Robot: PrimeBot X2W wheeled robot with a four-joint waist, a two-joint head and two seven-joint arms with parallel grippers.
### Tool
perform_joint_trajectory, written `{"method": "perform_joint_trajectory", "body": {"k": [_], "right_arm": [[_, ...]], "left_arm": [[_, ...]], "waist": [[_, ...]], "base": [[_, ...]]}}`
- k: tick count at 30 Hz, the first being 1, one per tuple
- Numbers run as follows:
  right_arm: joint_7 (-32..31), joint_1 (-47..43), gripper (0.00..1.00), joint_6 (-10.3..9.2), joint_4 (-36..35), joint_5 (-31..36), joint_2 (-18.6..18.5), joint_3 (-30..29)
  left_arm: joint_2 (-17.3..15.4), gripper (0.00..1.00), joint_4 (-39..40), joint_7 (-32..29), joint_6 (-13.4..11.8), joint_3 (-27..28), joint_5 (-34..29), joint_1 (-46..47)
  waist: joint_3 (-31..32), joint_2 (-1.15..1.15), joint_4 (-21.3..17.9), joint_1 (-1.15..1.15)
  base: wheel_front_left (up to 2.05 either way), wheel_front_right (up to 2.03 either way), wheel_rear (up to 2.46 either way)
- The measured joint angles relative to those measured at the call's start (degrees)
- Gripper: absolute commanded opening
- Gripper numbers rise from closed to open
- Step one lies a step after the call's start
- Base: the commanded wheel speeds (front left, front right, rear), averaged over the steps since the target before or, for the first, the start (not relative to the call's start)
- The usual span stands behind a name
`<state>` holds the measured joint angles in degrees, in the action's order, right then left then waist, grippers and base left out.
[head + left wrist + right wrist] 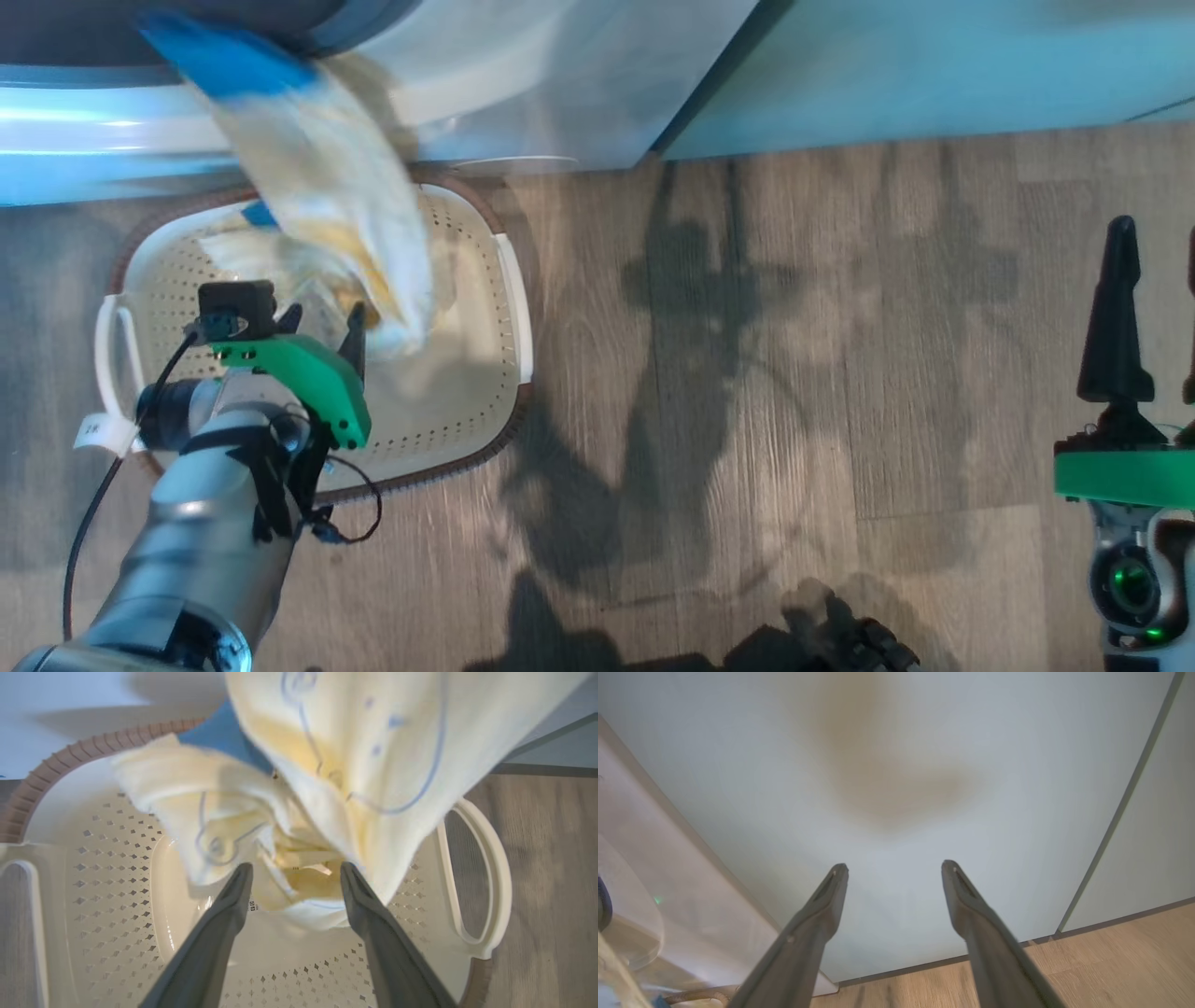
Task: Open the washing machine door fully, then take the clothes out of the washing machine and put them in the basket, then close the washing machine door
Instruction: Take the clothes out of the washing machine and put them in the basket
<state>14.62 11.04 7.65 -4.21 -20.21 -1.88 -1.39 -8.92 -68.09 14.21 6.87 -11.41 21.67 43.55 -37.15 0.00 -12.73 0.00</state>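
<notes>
Hold the left hand (294,870) open over the basket (457,392), fingers (224,914) spread with no cloth pinched between them, and let the clothes (373,765) drop by their own weight. Judging by the blur, treat the long cream garment with the blue patch as mid-fall, stretched from the front of the washing machine (560,84) down to the heap already in the basket. Watch for a fold snagging on a fingertip or draping over the brown rim onto the floor (747,373). Lift straight up and clear of the cloth before swinging back toward the machine. Check for a full landing inside the perforated walls, not across the white side handle. Leave the right hand (894,868) as is: open, empty, pointed at the pale cabinet panel (924,765), well apart from the basket. No telling from here of more garments inside the machine; look in before closing up.
</notes>
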Motion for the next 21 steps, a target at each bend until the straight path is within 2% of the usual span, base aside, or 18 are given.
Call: {"method": "perform_joint_trajectory", "body": {"k": [5,11,21], "right_arm": [[0.0,0.0,1.0,-0.01,0.0,0.7,0.0,-0.6],[0.0,-0.3,1.0,0.0,0.0,2.3,0.0,-2.0],[0.0,-3.8,1.0,-0.01,-0.1,5.4,0.0,-3.4]], "left_arm": [[0.0,1.0,6.0,0.1,-1.0,0.3,-1.2,-1.5],[0.1,1.0,16.0,0.2,-2.9,2.5,-3.2,-9.1],[2.9,1.0,33.6,0.4,-3.5,8.0,-6.1,-18.2]], "waist": [[1.3,0.0,1.2,0.0],[3.7,0.0,3.2,-0.01],[9.5,0.0,7.3,-0.01]], "base": [[0.0,0.0,0.0],[0.0,0.0,0.0],[0.0,0.0,0.0]]}}
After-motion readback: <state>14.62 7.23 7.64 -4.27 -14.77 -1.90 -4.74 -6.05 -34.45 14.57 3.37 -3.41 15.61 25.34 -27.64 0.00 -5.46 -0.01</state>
